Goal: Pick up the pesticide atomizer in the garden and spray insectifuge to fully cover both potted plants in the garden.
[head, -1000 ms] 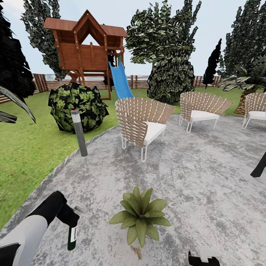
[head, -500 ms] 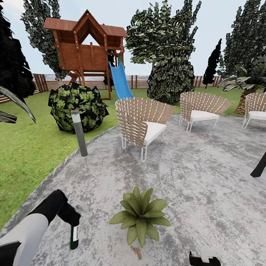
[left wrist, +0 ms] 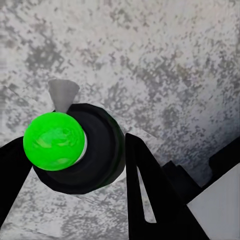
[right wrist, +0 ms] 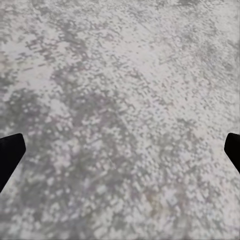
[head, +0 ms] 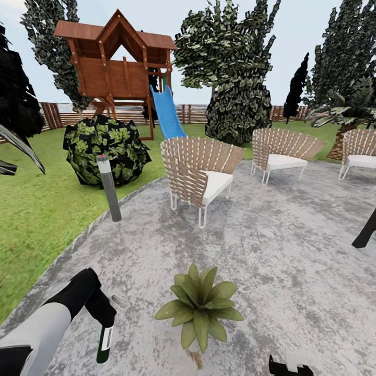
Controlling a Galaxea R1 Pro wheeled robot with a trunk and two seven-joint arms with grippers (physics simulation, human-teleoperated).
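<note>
The left gripper (head: 102, 313) was at the near left of the head view, fingers clamped on the pesticide atomizer (head: 104, 342), a dark bottle with a pale label hanging below the hand over the paved patio (head: 271, 250). In the left wrist view the atomizer (left wrist: 80, 150) appeared as a round black body with a bright green cap and a grey nozzle, seated between the two black fingers (left wrist: 150, 200), which pressed against its sides.

One potted plant (head: 199, 307), a low rosette of pointed green leaves, stood on the patio in the near centre, just right of the held atomizer and apart from it. Its pot could not be made out under the leaves.

The right gripper (right wrist: 120, 150) showed in the right wrist view as two dark fingertips (right wrist: 9, 150) set wide apart at opposite edges, with nothing but mottled grey paving between them.

Further off, a grey bollard lamp (head: 108, 188) stood at the left edge of the patio beside the lawn (head: 36, 209). Three woven chairs (head: 198, 175) were ranged along the far side. A wooden playhouse with a blue slide (head: 166, 112) stood before the slatted fence (head: 52, 115).
</note>
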